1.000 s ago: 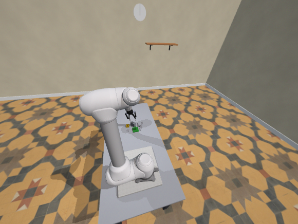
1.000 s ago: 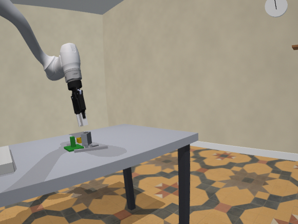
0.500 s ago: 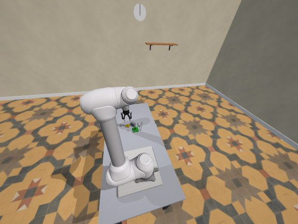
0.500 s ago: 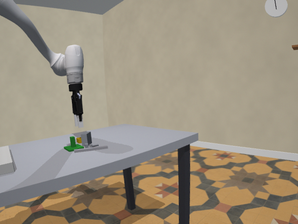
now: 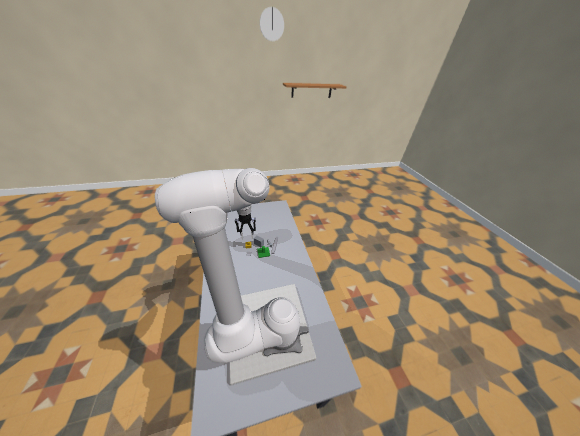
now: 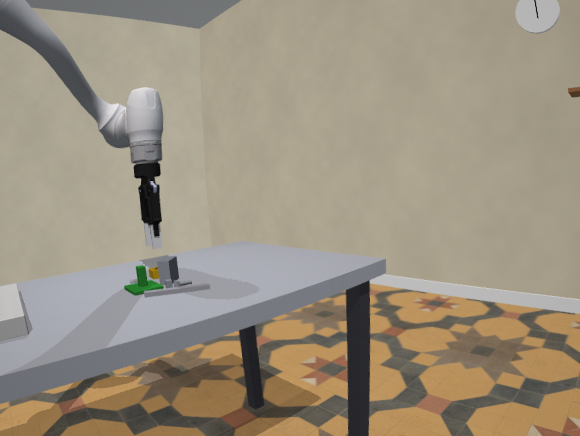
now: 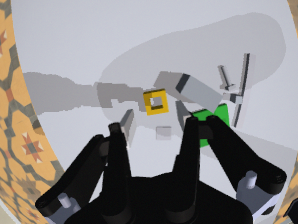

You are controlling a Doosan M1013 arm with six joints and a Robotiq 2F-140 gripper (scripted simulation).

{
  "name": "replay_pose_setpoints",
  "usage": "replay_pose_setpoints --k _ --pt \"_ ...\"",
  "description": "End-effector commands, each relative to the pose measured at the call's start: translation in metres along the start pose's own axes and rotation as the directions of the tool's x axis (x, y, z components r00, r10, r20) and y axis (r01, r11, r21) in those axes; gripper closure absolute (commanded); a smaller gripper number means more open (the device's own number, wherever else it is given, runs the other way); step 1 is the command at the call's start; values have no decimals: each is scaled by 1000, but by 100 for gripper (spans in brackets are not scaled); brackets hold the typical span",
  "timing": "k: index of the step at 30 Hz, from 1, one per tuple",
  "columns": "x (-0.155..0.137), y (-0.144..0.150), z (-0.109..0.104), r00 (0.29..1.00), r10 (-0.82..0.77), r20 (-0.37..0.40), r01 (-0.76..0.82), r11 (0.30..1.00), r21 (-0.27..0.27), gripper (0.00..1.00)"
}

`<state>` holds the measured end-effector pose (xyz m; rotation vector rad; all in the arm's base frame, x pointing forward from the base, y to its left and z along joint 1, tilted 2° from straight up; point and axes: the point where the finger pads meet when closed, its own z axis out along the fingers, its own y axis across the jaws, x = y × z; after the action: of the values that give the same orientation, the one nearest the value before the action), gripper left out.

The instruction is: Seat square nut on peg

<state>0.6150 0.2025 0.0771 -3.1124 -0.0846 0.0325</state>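
Note:
A small yellow square nut (image 5: pixel 248 244) lies flat on the grey table; it also shows in the exterior view (image 6: pixel 154 272) and in the wrist view (image 7: pixel 154 102). A green peg on a green base (image 5: pixel 263 252) stands right beside it (image 6: pixel 142 280), at the right in the wrist view (image 7: pixel 212 121). A grey block (image 6: pixel 167 269) stands next to both. My gripper (image 5: pixel 246 231) (image 6: pixel 153 242) hangs straight down above this cluster, well clear of the table. Its fingers stand partly open with nothing between them, and the nut shows just beyond the fingertips.
Thin grey bars (image 6: pixel 177 289) lie on the table by the grey block, also in the wrist view (image 7: pixel 236 86). My arm's base sits on a white plate at the near end of the table. The table edge is to the left in the wrist view.

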Motion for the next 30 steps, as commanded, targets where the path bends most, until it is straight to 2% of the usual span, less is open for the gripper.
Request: replay_pose_setpoints --k 1,5,11,13,18,22,23,30 --pt "0 0 3 1000 0 0 0 1000 0 60" --pt "1 0 18 1000 1 0 -1 1000 0 60" --pt "1 0 56 1000 2 -1 -2 1000 0 60" --pt "1 0 56 1000 2 -1 -2 1000 0 60" --pt "1 1 77 1000 3 -2 -3 1000 -1 60" --pt "0 1 80 1000 3 -2 -3 1000 -1 60" --pt "0 1 80 1000 3 -2 -3 1000 -1 100" --pt "0 1 80 1000 3 -2 -3 1000 -1 100"
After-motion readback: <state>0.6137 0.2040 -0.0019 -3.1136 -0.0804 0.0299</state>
